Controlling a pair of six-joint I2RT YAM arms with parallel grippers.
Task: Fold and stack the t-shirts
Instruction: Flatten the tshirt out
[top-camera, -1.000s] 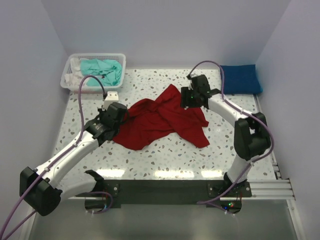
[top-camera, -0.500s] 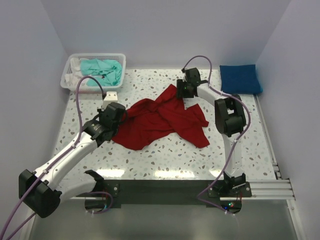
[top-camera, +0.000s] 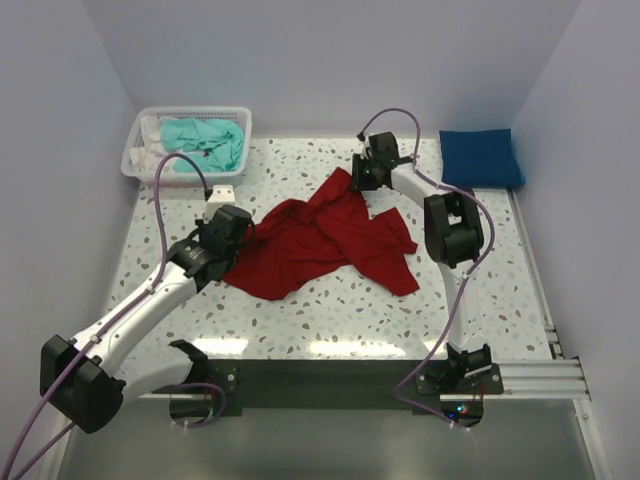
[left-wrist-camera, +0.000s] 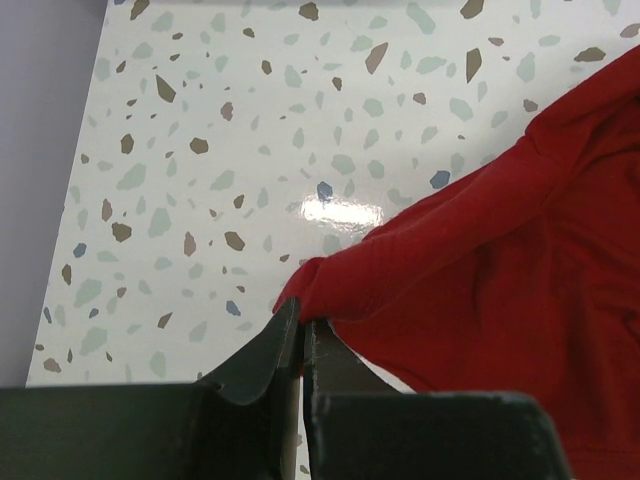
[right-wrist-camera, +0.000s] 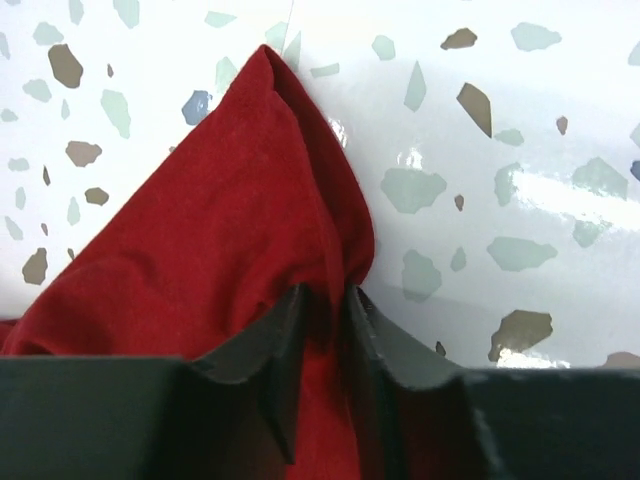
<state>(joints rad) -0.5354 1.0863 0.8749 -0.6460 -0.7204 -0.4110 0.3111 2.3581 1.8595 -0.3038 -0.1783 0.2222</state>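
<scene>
Bright, even light from above. Shiny white glare on the table (left-wrist-camera: 200, 150) just ahead of the left gripper (left-wrist-camera: 303, 330).

We've got a white speckled table (top-camera: 330, 315) with grey, brown and blue flecks. It's boxed in by plain pale walls: the back wall (top-camera: 330, 60) sits past the table's far edge, with the left wall (top-camera: 50, 150) and right wall (top-camera: 595, 150) along the table's sides. Glare patches (top-camera: 350, 347) line the table's near edge. A white mesh basket (top-camera: 195, 110) sits at the table's far-left corner. A black plate (top-camera: 330, 385) and an aluminium rail (top-camera: 540, 378) run along the table's near edge.
</scene>
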